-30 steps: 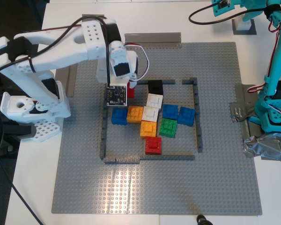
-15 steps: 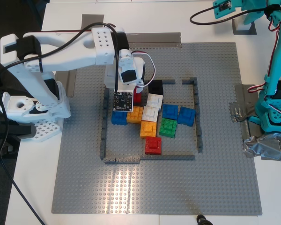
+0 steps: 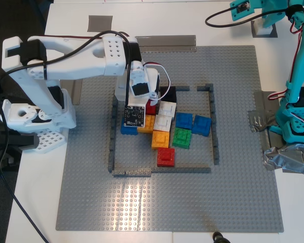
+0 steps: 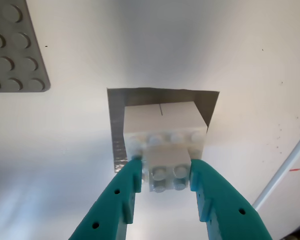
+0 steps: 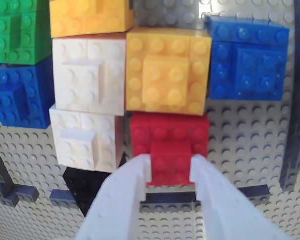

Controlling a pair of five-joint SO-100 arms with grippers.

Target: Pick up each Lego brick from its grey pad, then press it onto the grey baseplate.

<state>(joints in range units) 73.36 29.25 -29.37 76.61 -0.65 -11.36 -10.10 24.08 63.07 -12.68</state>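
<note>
Red brick, square with a raised square top, sits flat and studs-up on the grey baseplate, inside the outline of thin dark grey bricks; being square, it has no long axis. The white fingers of my second gripper pinch its raised top from two sides. It touches an orange brick, with two white bricks just beside and a black brick near. In the exterior view the white arm reaches in from the exterior view's left. My first gripper, teal, closes its jaws on the raised top of a white brick resting studs-up on a grey pad on the white table.
</note>
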